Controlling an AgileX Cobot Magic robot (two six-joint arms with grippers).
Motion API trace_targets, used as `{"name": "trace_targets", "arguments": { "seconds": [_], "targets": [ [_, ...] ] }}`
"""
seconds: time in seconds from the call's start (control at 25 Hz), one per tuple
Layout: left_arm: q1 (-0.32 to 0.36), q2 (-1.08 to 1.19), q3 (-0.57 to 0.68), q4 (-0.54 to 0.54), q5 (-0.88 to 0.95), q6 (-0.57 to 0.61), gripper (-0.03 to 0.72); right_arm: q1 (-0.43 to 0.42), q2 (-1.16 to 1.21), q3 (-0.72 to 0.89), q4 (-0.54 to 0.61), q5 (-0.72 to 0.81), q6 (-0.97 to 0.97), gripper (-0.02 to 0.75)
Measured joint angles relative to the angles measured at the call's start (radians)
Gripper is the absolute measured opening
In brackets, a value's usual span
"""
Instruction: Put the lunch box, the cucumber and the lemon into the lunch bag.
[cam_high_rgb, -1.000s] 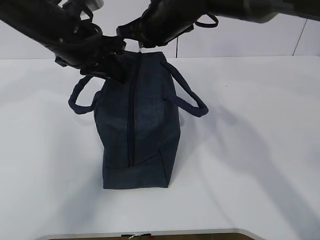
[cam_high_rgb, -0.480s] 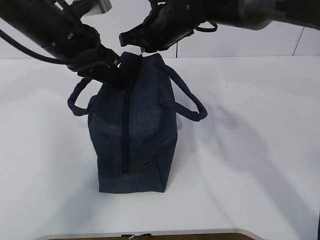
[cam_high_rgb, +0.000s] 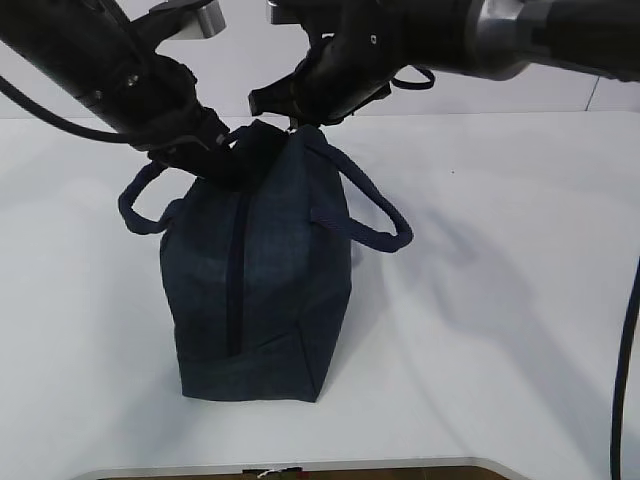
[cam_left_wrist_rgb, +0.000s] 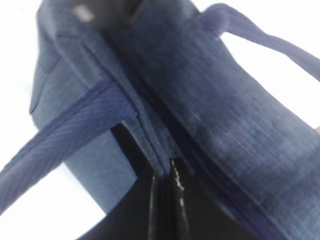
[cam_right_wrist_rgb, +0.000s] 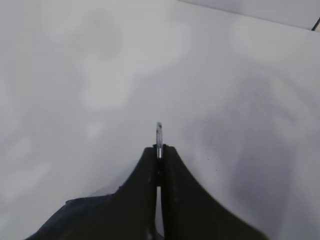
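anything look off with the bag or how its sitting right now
Yes. The lunch bag sits tilted rather than flat, its far end hoisted by both grippers: the left gripper pinches the fabric beside the zipper, the right gripper pinches a thin metal pull. Zipper looks closed.

The exterior view looks down at a slant from in front of the white surface (cam_high_rgb: 500, 300), taking in the whole lunch bag (cam_high_rgb: 260, 270) with both arms reaching in from the top edge. The left wrist view sits very close, looking along the left claw (cam_left_wrist_rgb: 167, 167) onto the bag's fabric, which nearly fills it. The right wrist view looks past the right claw (cam_right_wrist_rgb: 159, 150) down at bare surface, with only a corner of bag low in frame. All three views share the bag.
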Motion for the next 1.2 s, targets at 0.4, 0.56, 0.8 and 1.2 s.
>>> {"name": "trace_targets", "arguments": {
  "seconds": [0.4,0.56,0.8,1.2],
  "targets": [
    [0.045,-0.011,0.0,0.02,0.039,0.002,-0.014,-0.007,-0.005,-0.006,0.057,0.082,-0.001,0.005],
    [0.08,-0.017,0.0,0.036,0.073,0.011,-0.014,-0.009,-0.033,-0.007,0.064,0.147,-0.025,0.005],
    [0.088,-0.017,0.0,0.042,0.085,0.083,-0.014,-0.009,-0.037,-0.007,0.068,0.151,-0.047,0.005],
    [0.088,-0.017,0.002,0.043,0.079,0.099,-0.014,-0.022,0.033,-0.012,0.095,0.141,-0.047,0.005]
  ]
}}
